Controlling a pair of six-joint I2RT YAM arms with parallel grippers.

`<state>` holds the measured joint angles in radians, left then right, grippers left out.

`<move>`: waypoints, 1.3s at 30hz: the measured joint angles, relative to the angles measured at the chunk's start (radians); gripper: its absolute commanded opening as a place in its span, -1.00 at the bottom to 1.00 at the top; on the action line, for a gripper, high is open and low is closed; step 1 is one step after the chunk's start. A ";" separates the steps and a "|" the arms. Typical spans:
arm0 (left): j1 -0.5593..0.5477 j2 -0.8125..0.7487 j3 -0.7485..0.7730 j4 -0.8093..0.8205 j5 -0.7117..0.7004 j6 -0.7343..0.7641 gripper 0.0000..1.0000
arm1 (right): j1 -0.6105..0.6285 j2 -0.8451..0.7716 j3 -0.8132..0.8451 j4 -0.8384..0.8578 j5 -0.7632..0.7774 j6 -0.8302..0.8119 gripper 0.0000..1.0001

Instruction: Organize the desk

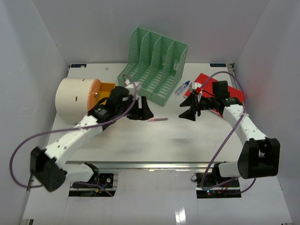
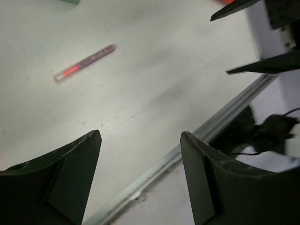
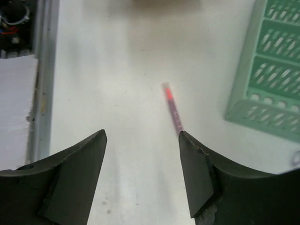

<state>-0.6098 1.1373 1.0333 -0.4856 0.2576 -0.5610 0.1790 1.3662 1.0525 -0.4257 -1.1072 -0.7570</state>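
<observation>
The white desk (image 1: pixel 164 140) holds a pink pen (image 1: pixel 158 120) lying flat near its middle. My left gripper (image 1: pixel 146 113) is open and empty, just left of the pen. My right gripper (image 1: pixel 186 114) is open and empty, to the pen's right. The two grippers face each other with the pen between them. In the left wrist view the pen (image 2: pixel 84 63) lies ahead and left of my open gripper (image 2: pixel 140 136). In the right wrist view the pen (image 3: pixel 172 105) ends by the right fingertip of my gripper (image 3: pixel 142 134).
A green file organizer (image 1: pixel 154 65) stands at the back centre and shows in the right wrist view (image 3: pixel 269 70). A white cylinder with an orange lid (image 1: pixel 77 99) lies back left. A glue stick (image 1: pixel 183 87) and red notebook (image 1: pixel 206 80) are back right. The silver rail (image 2: pixel 225 119) edges the front.
</observation>
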 measured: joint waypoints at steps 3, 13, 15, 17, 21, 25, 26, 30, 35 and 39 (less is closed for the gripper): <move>-0.134 0.296 0.174 0.004 -0.073 0.160 0.69 | -0.056 -0.070 -0.080 -0.039 -0.075 -0.004 0.59; -0.236 0.845 0.437 -0.076 -0.261 0.603 0.72 | -0.251 -0.246 -0.103 -0.028 -0.278 -0.008 0.59; -0.234 0.874 0.467 -0.081 -0.280 0.663 0.71 | -0.257 -0.243 -0.107 -0.028 -0.299 -0.006 0.59; -0.231 0.883 0.492 -0.079 -0.289 0.710 0.69 | -0.257 -0.243 -0.112 -0.027 -0.313 -0.005 0.59; -0.230 0.885 0.521 -0.070 -0.296 0.784 0.58 | -0.257 -0.243 -0.115 -0.027 -0.324 -0.004 0.59; -0.230 0.895 0.522 -0.068 -0.293 0.828 0.52 | -0.257 -0.243 -0.115 -0.027 -0.328 -0.003 0.58; -0.230 0.901 0.522 -0.068 -0.292 0.835 0.52 | -0.257 -0.243 -0.115 -0.027 -0.329 -0.002 0.57; -0.227 0.918 0.519 -0.078 -0.282 0.849 0.47 | -0.257 -0.239 -0.115 -0.027 -0.333 -0.001 0.57; -0.210 0.925 0.519 -0.082 -0.253 0.859 0.37 | -0.257 -0.231 -0.115 -0.027 -0.333 0.003 0.56; -0.186 0.951 0.520 -0.082 -0.227 0.864 0.25 | -0.258 -0.231 -0.115 -0.027 -0.333 0.007 0.55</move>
<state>-0.7959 2.0885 1.5535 -0.5675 0.0308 0.3028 -0.0787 1.1351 0.9375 -0.4530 -1.4403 -0.7505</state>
